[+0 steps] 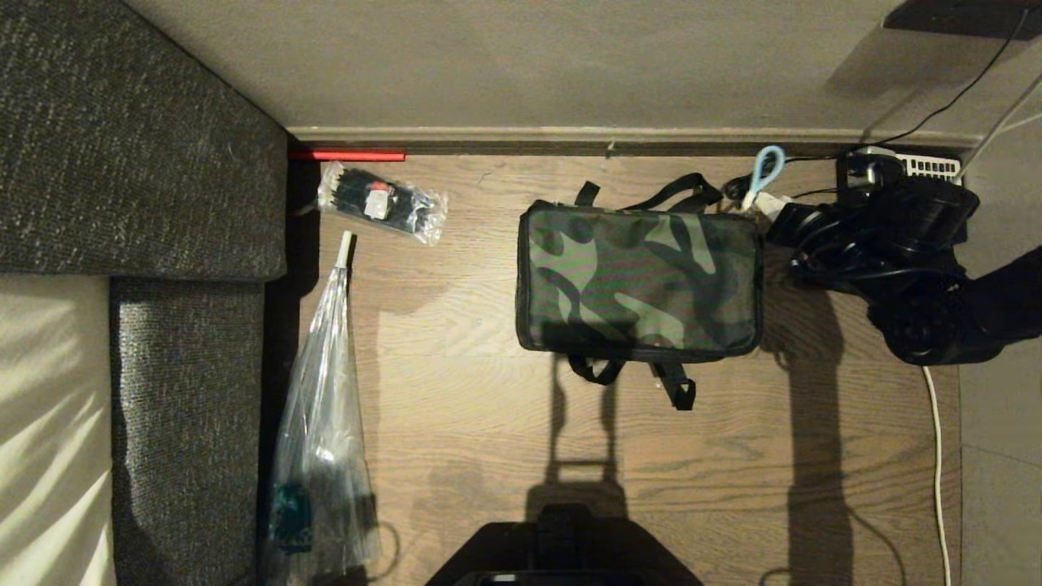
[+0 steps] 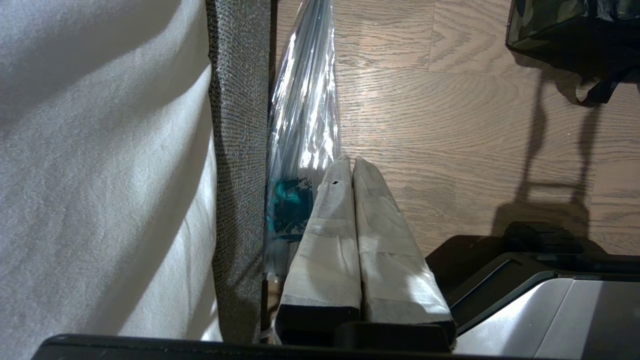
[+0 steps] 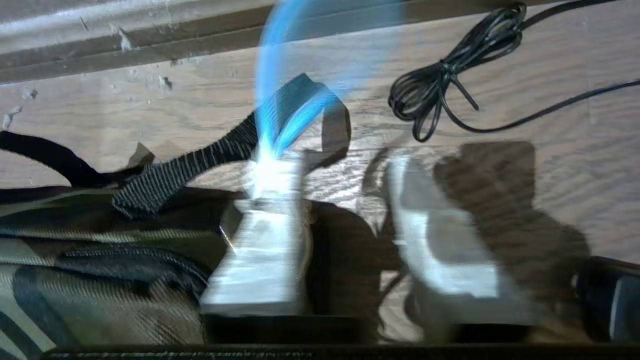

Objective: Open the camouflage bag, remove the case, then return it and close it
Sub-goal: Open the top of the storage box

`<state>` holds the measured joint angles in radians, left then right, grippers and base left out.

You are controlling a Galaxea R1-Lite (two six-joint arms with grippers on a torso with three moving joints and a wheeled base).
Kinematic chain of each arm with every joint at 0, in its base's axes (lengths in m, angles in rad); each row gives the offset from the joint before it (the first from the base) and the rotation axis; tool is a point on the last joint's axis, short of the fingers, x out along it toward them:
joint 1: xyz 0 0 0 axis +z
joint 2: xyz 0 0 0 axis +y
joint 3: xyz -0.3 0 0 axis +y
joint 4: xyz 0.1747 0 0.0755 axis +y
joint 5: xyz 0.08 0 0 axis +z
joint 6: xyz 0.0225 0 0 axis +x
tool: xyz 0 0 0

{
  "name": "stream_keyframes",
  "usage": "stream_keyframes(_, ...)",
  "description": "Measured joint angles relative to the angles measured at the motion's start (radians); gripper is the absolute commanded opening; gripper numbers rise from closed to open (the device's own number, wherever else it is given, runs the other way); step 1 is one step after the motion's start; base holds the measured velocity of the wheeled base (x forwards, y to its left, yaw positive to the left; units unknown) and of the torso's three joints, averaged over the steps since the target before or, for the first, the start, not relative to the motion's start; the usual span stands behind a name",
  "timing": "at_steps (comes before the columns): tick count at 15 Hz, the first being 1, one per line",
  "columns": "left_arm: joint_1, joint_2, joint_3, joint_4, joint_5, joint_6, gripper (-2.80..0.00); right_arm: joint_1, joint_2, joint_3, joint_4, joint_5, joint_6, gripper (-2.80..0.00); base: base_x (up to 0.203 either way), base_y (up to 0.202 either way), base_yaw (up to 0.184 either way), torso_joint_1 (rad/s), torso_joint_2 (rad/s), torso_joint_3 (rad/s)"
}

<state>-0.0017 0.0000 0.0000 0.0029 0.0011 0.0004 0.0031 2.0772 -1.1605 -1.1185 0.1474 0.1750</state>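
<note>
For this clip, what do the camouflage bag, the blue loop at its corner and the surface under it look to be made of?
The camouflage bag looks like matte woven fabric: a fine twill weave shows close up, and its black straps are ribbed webbing. The blue loop seems to be smooth flexible plastic or cord; motion blur leaves that open. The floor reads as wood or wood-look laminate, with printed-looking grain, plank seams and a low sheen.

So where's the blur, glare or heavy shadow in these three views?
Right wrist view: motion blur smears the blue loop and the right gripper, fingers apart. Head view: long shadows fall across the floor below the camouflage bag. Left wrist view: sharp, glare on the clear plastic umbrella.
</note>
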Motion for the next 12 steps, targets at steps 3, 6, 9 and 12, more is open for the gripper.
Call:
stream_keyframes(3, 0.0, 0.0, 0.0, 0.0, 0.0, 0.0, -2.8, -0.06, 0.001, 0.009, 0.015, 0.036, 0.003, 0.0, 0.0, 0.0, 0.0, 0.0, 0.0, 0.0)
stream_keyframes(6, 0.0, 0.0, 0.0, 0.0, 0.0, 0.0, -2.8, -0.116, -0.01, 0.015, 0.082, 0.134, 0.103, 0.0, 0.0, 0.0, 0.0, 0.0, 0.0, 0.0)
stream_keyframes(9, 0.0, 0.0, 0.0, 0.0, 0.0, 0.0, -2.8, -0.134, -0.048, 0.037, 0.249, 0.236, 0.315, 0.0, 0.0, 0.0, 0.0, 0.0, 0.0, 0.0)
stream_keyframes(12, 0.0, 0.0, 0.0, 0.0, 0.0, 0.0, -2.8, -0.111, -0.076, 0.066, 0.441, 0.269, 0.446, 0.0, 0.0, 0.0, 0.0, 0.0, 0.0, 0.0)
